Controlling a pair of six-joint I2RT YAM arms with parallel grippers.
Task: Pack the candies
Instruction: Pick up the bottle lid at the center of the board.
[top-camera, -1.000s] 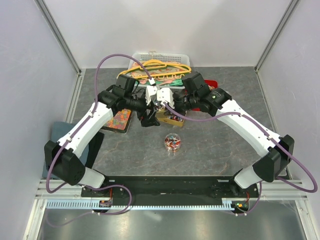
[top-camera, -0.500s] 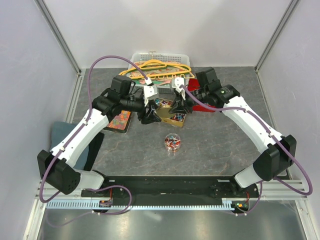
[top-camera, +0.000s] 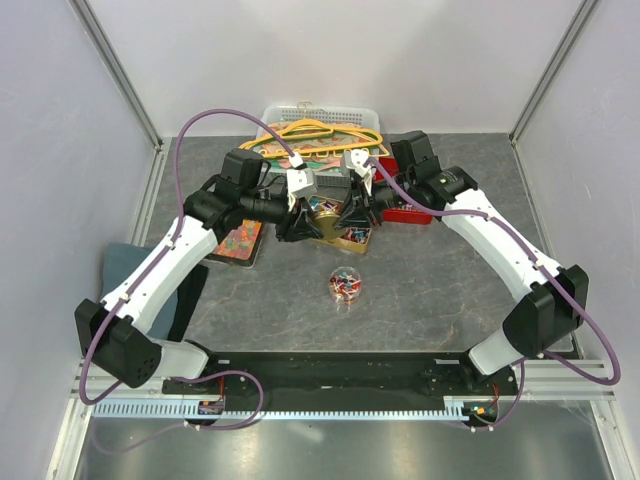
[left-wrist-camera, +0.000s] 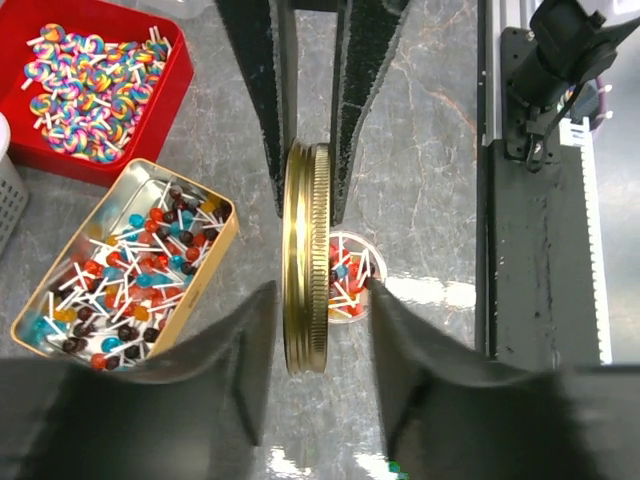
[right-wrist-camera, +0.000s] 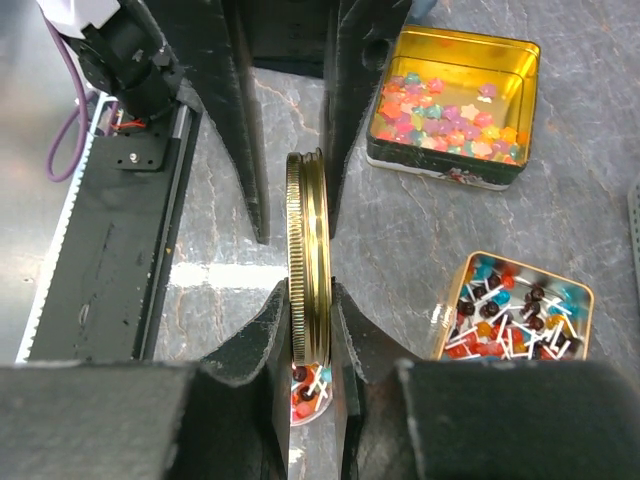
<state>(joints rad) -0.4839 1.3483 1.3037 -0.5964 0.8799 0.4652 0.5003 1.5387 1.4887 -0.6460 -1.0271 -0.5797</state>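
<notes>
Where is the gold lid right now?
In the right wrist view, the gold lid stands on edge, clamped in the right gripper's fingers, the small lollipop jar showing behind it.

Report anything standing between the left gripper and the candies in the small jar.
The gold lid does. The right gripper holds it on edge, and it hangs inside the open left gripper, lying across the small jar and its candies in both wrist views.

Gold lid (left-wrist-camera: 306, 260), red tray (left-wrist-camera: 172, 95), rainbow-swirled lollipops (left-wrist-camera: 90, 85)
</notes>
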